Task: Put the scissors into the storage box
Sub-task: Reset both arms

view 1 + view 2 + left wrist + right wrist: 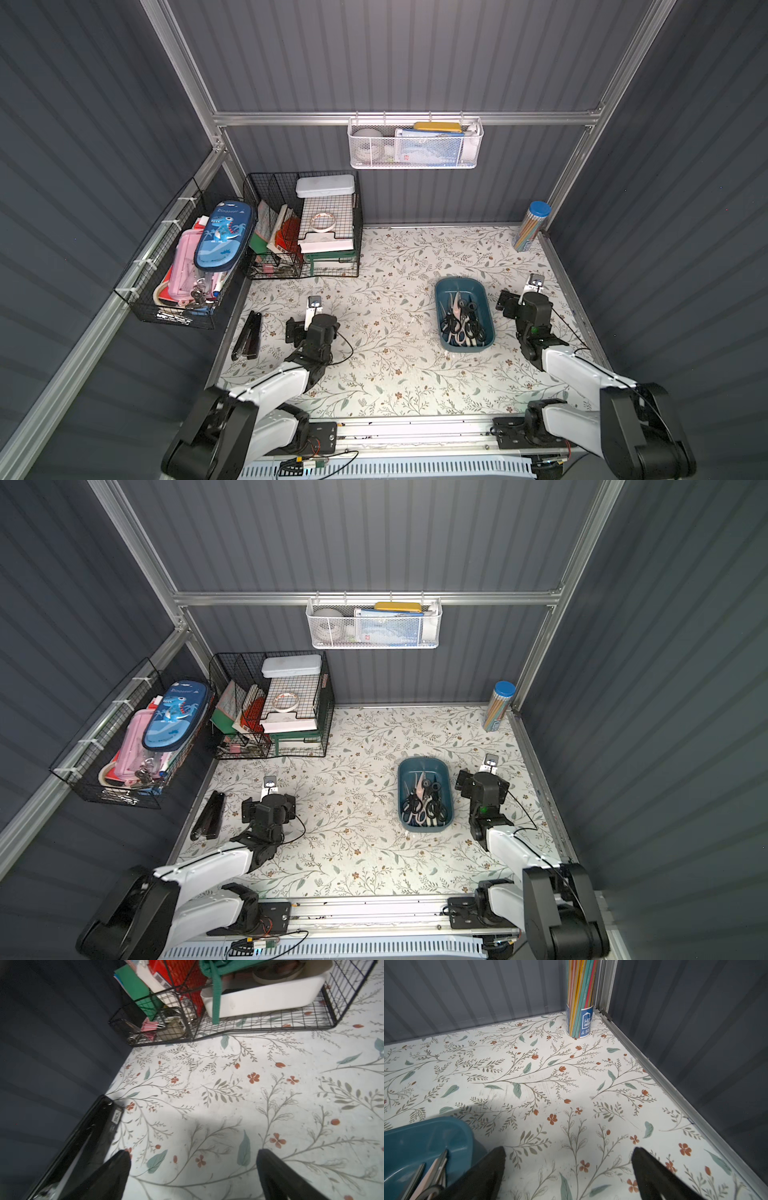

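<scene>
The left gripper [192, 1153] hangs over the flowered table [228, 1105], fingers wide apart and empty, with a long black bar [89, 1142] just beside it on its left and a wire basket [349, 987] ahead. The right gripper [568, 1149], equally spread and empty, has the storage box [425, 1132] close on its left with the scissors [462, 324] piled inside. A pencil tube [581, 997] stands well ahead in the corner.

Both top views: way up at the front, side by side, aimed down and toward the back wall, so basically the same whole surface [395, 374] twice. Left wrist: low and close, peeking past the left gripper [192, 1153] toward the black wire basket [291, 1022], black bar [89, 1136] alongside. Right wrist: same deal past the right gripper [568, 1149], facing the pencil tube [581, 1001] in the corner, storage box [425, 1136] at the frame's edge. All also in both top views.
</scene>
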`<state>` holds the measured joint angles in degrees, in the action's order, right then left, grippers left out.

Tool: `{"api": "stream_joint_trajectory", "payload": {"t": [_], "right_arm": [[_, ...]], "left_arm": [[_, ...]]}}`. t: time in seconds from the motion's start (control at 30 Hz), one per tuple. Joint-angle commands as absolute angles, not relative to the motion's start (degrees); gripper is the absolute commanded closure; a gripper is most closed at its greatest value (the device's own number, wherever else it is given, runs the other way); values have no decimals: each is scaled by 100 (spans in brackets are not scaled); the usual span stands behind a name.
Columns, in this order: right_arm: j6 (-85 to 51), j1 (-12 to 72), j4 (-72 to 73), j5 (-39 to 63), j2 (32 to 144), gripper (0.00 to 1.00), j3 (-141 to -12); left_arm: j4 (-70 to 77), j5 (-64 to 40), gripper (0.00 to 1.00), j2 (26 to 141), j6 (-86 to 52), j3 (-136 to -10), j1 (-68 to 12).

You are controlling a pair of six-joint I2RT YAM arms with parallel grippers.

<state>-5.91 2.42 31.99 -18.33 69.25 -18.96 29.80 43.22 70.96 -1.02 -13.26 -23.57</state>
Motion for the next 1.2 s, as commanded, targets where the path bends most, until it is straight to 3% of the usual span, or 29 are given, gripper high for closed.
{"api": "stream_joint_trajectory", "payload": {"t": [0.0, 0.13, 0.33, 0.47, 0.6, 0.7, 0.77, 1.17], "right_arm": [[-504, 142, 4726, -1107, 7357, 1, -1612], [-168, 124, 4928, -578, 7461, 1, -1564], [-159, 101, 6278, -659, 8410, 1, -1361], [-95, 97, 7395, -665, 9221, 1, -1367], [-481, 90, 4472, -1410, 8670, 1, -2398], [-410, 92, 5511, -1538, 8943, 1, -2118], [-337, 132, 5959, -1514, 9016, 1, -1949], [-387, 133, 5317, -1546, 8881, 1, -2158]], "left_arm": [[5394, 3949, 1, 7754, 282, -1109, -2294], [7021, 3600, 1, 8677, 809, -1002, -2118], [8407, 3246, 2, 9950, 812, -998, -1769], [8033, 2839, 1, 10251, 1115, -1423, -1690], [6743, 2900, 0, 9926, 740, -1814, -1554], [4951, 2751, 1, 9780, 225, -2536, -1188], [4988, 2684, 0, 9805, 177, -2565, -1099], [4726, 2234, 0, 9765, 62, -2643, -853]]}}
